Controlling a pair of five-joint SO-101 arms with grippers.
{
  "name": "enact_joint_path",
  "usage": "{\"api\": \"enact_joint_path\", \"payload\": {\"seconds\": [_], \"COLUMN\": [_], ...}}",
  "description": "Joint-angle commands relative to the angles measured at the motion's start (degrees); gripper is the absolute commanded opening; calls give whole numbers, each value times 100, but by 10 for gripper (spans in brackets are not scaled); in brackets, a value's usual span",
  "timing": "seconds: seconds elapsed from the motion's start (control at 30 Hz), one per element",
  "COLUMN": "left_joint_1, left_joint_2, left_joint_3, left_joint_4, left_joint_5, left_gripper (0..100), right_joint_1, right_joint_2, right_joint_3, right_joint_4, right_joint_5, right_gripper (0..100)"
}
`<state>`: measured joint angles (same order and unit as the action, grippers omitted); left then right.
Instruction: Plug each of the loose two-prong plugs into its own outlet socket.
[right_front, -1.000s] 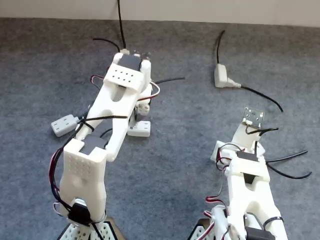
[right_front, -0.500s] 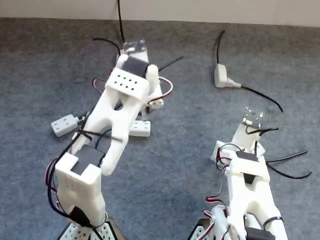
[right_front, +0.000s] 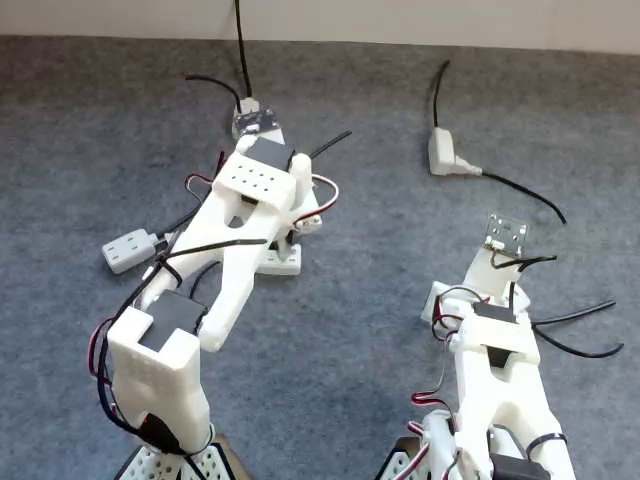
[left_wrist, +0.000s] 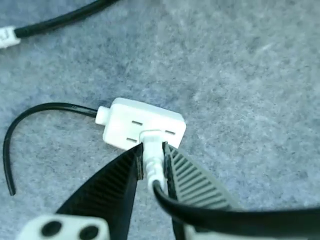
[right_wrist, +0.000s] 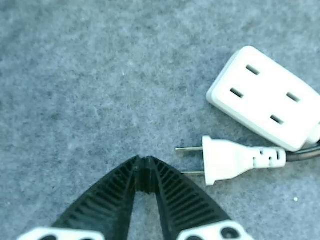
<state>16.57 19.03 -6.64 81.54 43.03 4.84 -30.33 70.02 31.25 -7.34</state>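
From above, your left arm (right_front: 240, 215) reaches across the grey, felt-like desk (right_front: 350, 340), its jaws down at a small white outlet block (right_front: 283, 262). A spare block (right_front: 128, 250) lies off to one side. A corded block (right_front: 443, 152) sits well apart, toward the far edge. Your right arm (right_front: 495, 350) is tucked close to its base.

At the left wrist, the left jaws are clamped on a white two-prong plug (left_wrist: 152, 162) whose nose meets the slotted face of the outlet block. Whether the prongs are fully home can't be told. I'd push straight along the prongs and keep the plug square. The light, glossy block may skid on the felt, so let go only once the faces sit flush. The plug's black cord (left_wrist: 225, 215) trails back under the wrist.

At the right wrist, the right jaws are closed on nothing, ribbed black pads (right_wrist: 172, 200) together over bare felt. A loose plug (right_wrist: 227, 160) with thin metal prongs and a ribbed collar lies flat, just beside a rounded white socket block (right_wrist: 265, 97), its prongs not aimed at any slot.
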Motion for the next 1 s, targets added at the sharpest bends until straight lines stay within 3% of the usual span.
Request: {"api": "enact_joint_path", "payload": {"seconds": [0.0, 0.23, 0.33, 0.97], "left_joint_1": [75, 215, 233, 488], "left_joint_2": [-251, -251, -242, -242], "left_joint_3": [207, 330, 338, 532], "left_joint_4": [-378, -554, -554, -510], "left_joint_5": [-44, -88, -422, -440], "left_gripper": [6, 6, 6, 6], "right_joint_1": [31, 31, 31, 31], "right_joint_2": [-110, -110, -110, -110], "right_joint_3": [-57, -57, -57, -48], "right_joint_4": [-119, -119, -119, -119], "right_joint_5": [-70, -70, -70, -70], "right_gripper": [9, 9, 9, 9]}}
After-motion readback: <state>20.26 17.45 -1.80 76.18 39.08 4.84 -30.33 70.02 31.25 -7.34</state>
